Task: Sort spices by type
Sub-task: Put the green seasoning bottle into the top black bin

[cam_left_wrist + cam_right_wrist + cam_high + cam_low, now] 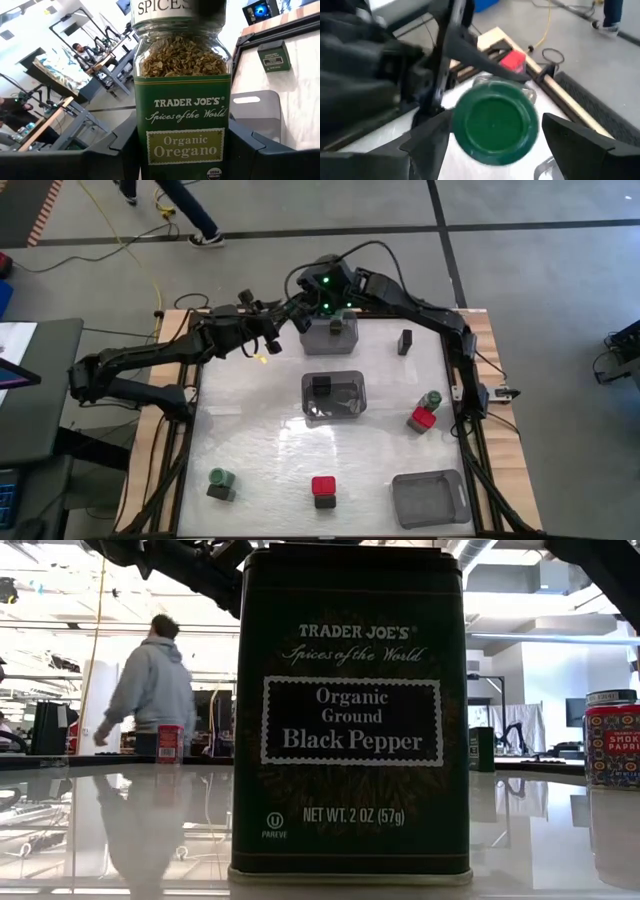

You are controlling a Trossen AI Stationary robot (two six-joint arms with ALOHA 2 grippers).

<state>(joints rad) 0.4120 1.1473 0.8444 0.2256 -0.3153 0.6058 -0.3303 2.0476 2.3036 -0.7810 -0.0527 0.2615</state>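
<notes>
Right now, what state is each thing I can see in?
Oregano jar: held, clamped in the left gripper.
Right gripper: open, above a green cap.
Black pepper tin: standing upright.
Centre bin: holds a black tin.
Corner bin: nothing in it.

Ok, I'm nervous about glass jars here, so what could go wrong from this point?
1. The left gripper clamps the oregano jar low on its label, while the right gripper stands open around a green cap, apparently the same jar's. If the left lets go before the right closes, the jar may drop.
2. Both arms crowd together beside the grey bin, so their fingers could knock each other.
</notes>
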